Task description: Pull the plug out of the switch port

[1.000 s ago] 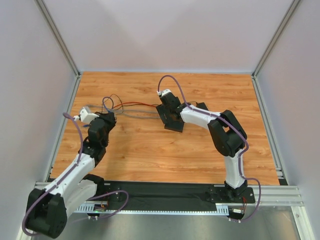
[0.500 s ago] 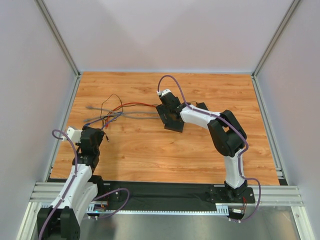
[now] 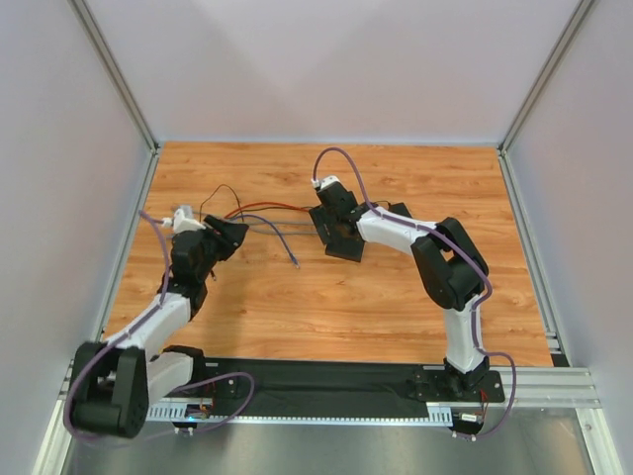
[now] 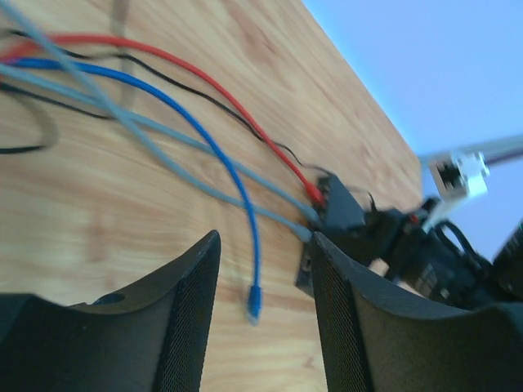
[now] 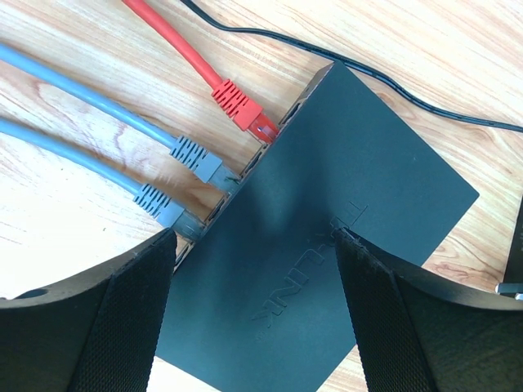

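Note:
The switch is a flat matte-black box in the middle of the table. A red plug and two grey plugs sit in ports along its left edge. My right gripper stands open right above it, one finger over each side. A blue cable ends in a loose blue plug that lies on the wood, clear of the switch. My left gripper is open and empty, left of that plug.
Red, grey and thin black cables run left from the switch across the wooden table. A thin black lead passes behind the switch. Grey walls close in the left, back and right sides.
My left gripper has opened; its arm drew back toward the near left and then returned to the cables. The blue cable's free plug now lies out on the wood. The right arm has stayed still.

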`<state>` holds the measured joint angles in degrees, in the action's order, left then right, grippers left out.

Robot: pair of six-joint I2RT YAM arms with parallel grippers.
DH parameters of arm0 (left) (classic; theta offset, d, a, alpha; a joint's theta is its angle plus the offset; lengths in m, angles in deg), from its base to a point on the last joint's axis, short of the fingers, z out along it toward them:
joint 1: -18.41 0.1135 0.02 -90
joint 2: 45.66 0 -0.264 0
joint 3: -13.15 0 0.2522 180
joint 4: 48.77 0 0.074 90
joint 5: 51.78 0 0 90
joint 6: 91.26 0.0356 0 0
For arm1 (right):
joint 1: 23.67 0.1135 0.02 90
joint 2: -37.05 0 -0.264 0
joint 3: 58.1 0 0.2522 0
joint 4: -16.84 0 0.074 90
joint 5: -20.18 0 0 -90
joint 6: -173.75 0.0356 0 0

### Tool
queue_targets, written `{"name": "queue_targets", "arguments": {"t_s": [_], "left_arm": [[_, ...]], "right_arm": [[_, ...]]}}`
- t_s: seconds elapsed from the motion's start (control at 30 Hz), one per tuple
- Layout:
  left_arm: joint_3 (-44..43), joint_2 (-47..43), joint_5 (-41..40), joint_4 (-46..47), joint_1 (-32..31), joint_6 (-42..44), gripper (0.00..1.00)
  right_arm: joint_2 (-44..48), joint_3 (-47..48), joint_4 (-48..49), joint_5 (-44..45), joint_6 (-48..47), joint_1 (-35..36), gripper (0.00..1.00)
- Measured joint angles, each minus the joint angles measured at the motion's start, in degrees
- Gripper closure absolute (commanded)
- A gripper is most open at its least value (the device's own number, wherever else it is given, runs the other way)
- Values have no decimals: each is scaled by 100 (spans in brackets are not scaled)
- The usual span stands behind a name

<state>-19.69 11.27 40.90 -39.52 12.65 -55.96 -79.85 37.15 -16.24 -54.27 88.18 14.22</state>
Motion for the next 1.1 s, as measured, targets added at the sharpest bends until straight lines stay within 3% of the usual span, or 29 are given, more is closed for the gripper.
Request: {"name": "queue_targets", "arguments": {"t_s": [0.33, 0.57, 0.73, 1.1], "left_arm": [[-1255, 2542, 863, 1405, -1440, -57, 50], [-1532, 4107, 1078, 2544, -1836, -721, 60], [-1659, 5222, 1137, 3552, -2092, -1281, 61], [-2041, 5407, 391, 3152, -2717, -1475, 57]], "right_arm": [[428, -579, 378, -131, 372, -31, 20], [1045, -1333, 638, -212, 748, -160, 20], [1290, -1567, 879, -463, 953, -448, 20], [1305, -1606, 1032, -754, 1121, -518, 21]]}}
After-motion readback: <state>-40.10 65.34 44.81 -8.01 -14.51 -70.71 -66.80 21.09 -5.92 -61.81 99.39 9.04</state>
